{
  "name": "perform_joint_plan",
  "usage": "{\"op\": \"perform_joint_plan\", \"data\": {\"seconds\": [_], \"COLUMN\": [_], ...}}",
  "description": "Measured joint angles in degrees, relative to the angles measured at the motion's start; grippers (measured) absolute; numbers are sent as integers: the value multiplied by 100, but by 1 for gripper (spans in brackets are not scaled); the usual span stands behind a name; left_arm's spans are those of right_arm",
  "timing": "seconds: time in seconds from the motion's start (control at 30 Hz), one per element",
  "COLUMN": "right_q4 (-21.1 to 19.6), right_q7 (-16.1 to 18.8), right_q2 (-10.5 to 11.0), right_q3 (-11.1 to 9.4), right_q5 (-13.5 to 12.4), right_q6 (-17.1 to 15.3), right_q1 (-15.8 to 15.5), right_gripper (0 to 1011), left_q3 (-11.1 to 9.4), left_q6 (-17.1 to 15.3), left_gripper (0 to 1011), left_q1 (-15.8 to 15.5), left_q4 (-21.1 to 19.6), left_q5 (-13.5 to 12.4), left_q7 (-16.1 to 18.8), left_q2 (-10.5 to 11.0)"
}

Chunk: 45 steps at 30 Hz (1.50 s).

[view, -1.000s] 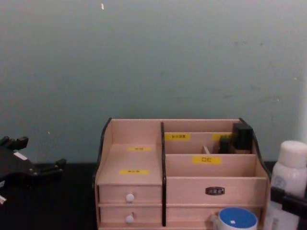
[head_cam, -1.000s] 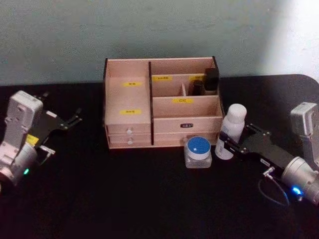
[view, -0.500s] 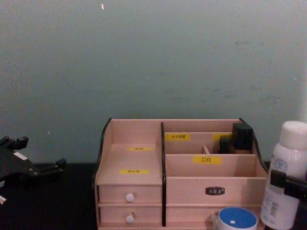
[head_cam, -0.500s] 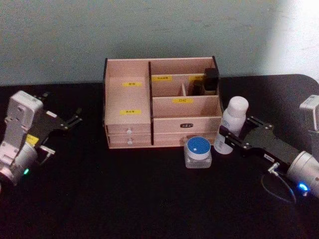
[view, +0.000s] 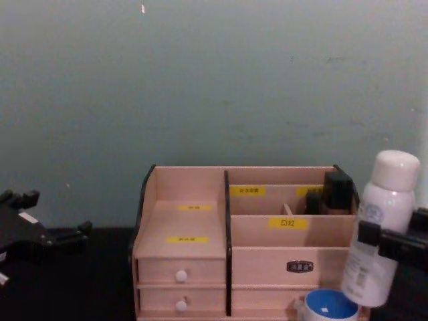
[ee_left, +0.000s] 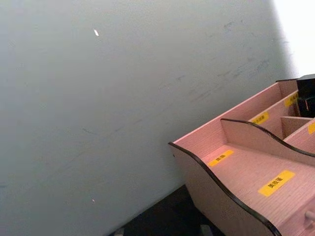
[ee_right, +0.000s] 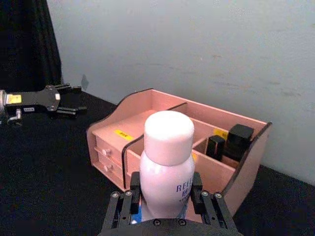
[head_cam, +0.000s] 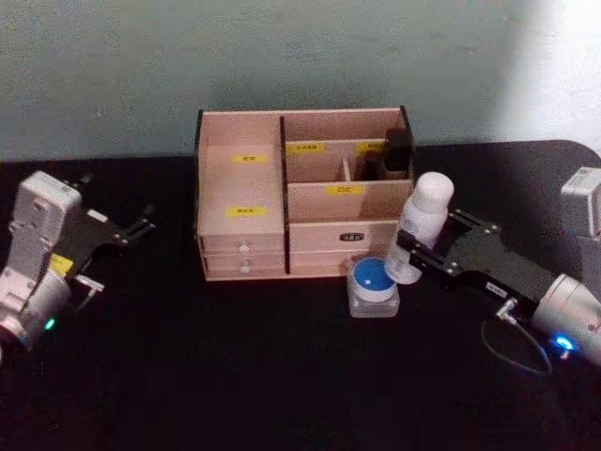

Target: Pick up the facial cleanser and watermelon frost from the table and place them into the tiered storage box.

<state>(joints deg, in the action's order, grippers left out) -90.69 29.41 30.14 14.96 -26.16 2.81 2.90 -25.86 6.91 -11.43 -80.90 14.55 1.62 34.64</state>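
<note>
My right gripper (head_cam: 410, 248) is shut on the facial cleanser (head_cam: 418, 228), a tall white bottle with a rounded cap, held tilted in the air by the front right corner of the tiered storage box (head_cam: 239, 188). The right wrist view has the facial cleanser (ee_right: 166, 168) clamped between the fingers (ee_right: 132, 189). In the chest view the facial cleanser (view: 381, 221) hangs above the watermelon frost (view: 326, 305). The watermelon frost (head_cam: 373, 285), a squat clear jar with a blue lid, stands on the table just below the bottle. My left gripper (head_cam: 141, 225) rests open at the far left.
A dark bottle (head_cam: 398, 152) and a smaller dark item (head_cam: 372, 164) stand in the box's rear right compartment. Two small drawers with white knobs (head_cam: 244, 248) face front. A teal wall stands close behind the box (view: 200, 207). The black table (head_cam: 282, 376) stretches forward.
My right gripper has lifted the facial cleanser off the table and carried it up and left, toward the box and over the watermelon frost. The left arm has stayed put.
</note>
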Motion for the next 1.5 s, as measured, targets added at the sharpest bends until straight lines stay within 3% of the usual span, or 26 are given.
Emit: {"op": "perform_joint_plan", "data": {"seconds": [0.47, 0.73, 1.5], "right_q4": [202, 495, 964], "right_q7": [124, 182, 276], "right_q2": [-45, -145, -343], "right_q3": [232, 395, 586], "right_q5": [-118, -133, -199], "right_q6": [54, 58, 148], "right_q1": [346, 710, 1350], "right_gripper": [593, 593, 593], "left_q3": [0, 0, 0], "left_q6": [0, 0, 0], "left_gripper": [1001, 1001, 1001], "left_q1": [0, 0, 0], "left_q4": [0, 0, 0], "left_q5": [0, 0, 0], "left_q7": [0, 0, 0], "left_q2": [0, 0, 0]}}
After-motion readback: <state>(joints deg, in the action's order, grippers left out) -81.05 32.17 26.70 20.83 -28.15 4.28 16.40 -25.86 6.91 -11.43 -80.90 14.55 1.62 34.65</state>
